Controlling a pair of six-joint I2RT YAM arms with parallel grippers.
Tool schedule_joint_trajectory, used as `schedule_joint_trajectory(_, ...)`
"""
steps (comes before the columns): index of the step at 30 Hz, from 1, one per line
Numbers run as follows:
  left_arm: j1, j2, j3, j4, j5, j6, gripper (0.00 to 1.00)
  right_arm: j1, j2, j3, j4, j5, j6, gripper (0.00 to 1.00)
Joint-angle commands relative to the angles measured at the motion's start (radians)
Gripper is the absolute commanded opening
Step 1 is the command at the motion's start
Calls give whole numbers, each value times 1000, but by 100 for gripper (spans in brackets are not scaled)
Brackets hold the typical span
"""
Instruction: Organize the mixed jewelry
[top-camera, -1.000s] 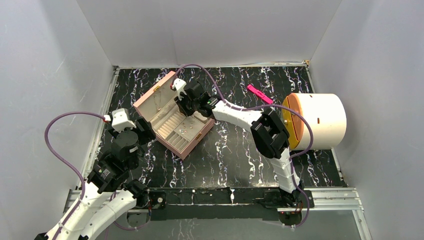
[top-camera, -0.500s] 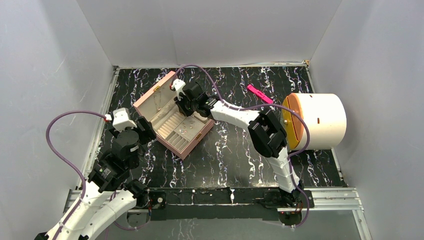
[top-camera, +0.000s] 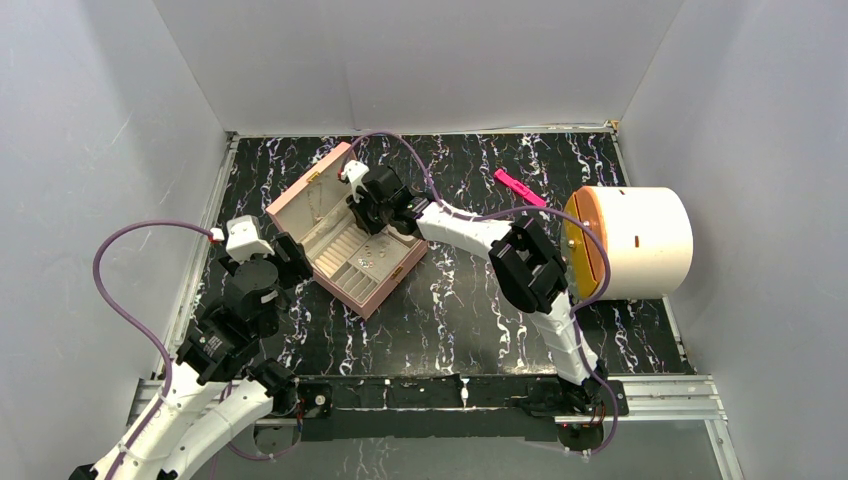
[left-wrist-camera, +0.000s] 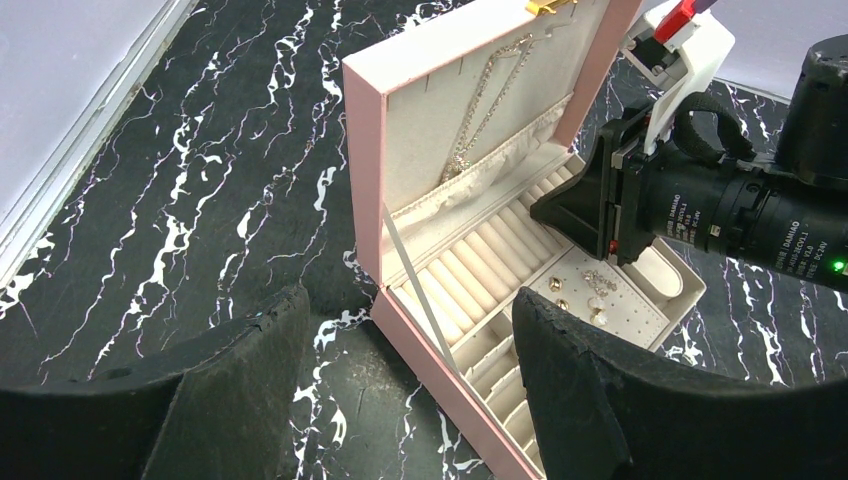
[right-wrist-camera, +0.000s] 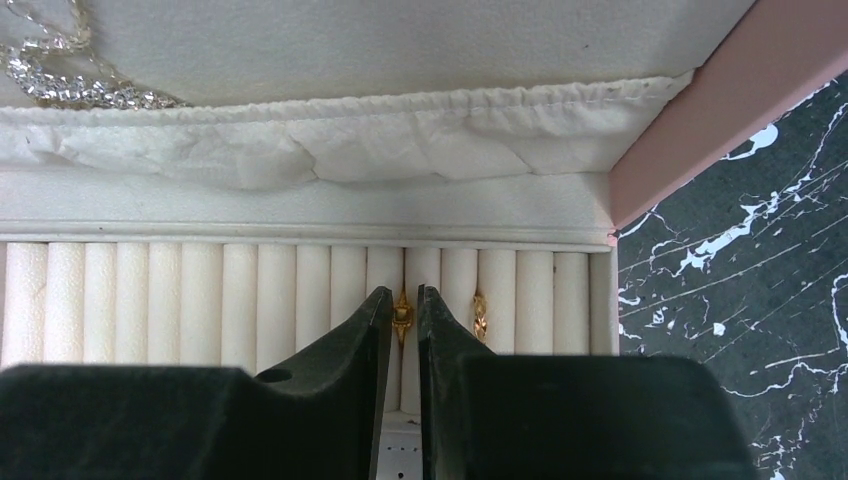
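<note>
- Left wrist view: left pincer (left-wrist-camera: 410, 310) released, spread wide, lower parts cut off by frame; pink box (left-wrist-camera: 365, 200) open just ahead; small studs (left-wrist-camera: 598, 282) ahead-right, too tiny to sort.
- Right pincer (right-wrist-camera: 402, 300) nearly clenched; gold ring (right-wrist-camera: 402, 318) in slit between tips, actual grip impossible to tell; second ring (right-wrist-camera: 479, 315) just right.

We see a black marble-patterned tabletop (top-camera: 450, 300) veined in white. On it, left of centre, sits a pink rectangular box (top-camera: 372, 296) (lid open). A bright pink flat bar (top-camera: 519, 187) lies far right, and a white cylinder with an orange face (top-camera: 645, 240) rests on its side at the right edge.
</note>
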Motion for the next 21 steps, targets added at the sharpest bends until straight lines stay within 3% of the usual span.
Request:
schedule_joint_trajectory(1,8,9,5,6,-13,5,72,6,15,53,18,11,11,23)
schedule_joint_trajectory(8,9,13,6,8,-11,4,72,6,18,63,-14,23,8,23)
schedule_joint_trajectory(13,11,13,6,6,-9,5,72,6,9,59,-43,22,4,11)
schedule_joint_trajectory(21,14,16,6,9,-2,5,72,6,-21,38,-45,26,-2,10)
